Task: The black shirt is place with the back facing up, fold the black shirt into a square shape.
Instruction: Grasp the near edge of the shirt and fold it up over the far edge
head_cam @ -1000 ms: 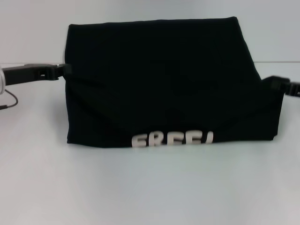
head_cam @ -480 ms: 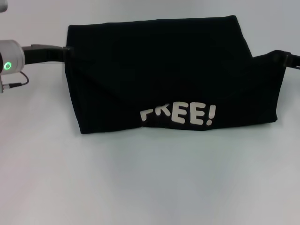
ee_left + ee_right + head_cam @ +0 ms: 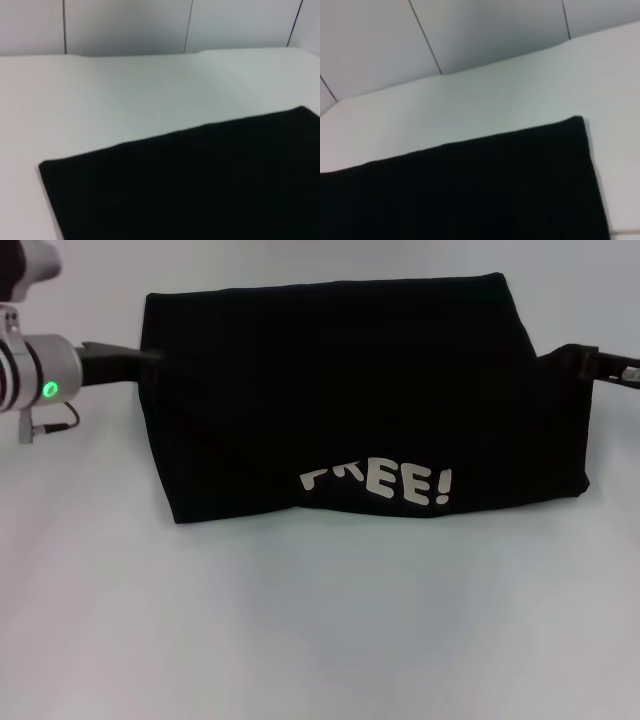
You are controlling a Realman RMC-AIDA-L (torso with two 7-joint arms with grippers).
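The black shirt (image 3: 340,390) lies folded on the white table (image 3: 320,640), with its front part lifted and doubled back toward the far side. White letters "FREE!" (image 3: 385,483) show on the turned-up underside near the front fold. My left gripper (image 3: 140,358) holds the shirt's left lifted corner. My right gripper (image 3: 570,358) holds the right lifted corner. Both are shut on the cloth, which hangs stretched between them. The left wrist view shows the shirt's flat far layer (image 3: 200,180), and so does the right wrist view (image 3: 470,190).
My left wrist, with a green light (image 3: 48,390) and a small cable, is at the left edge. The table's far edge meets a panelled grey wall (image 3: 150,25).
Both grippers have carried the lifted edge farther back. The front fold has moved away from me, and the white lettering has rolled partly into view.
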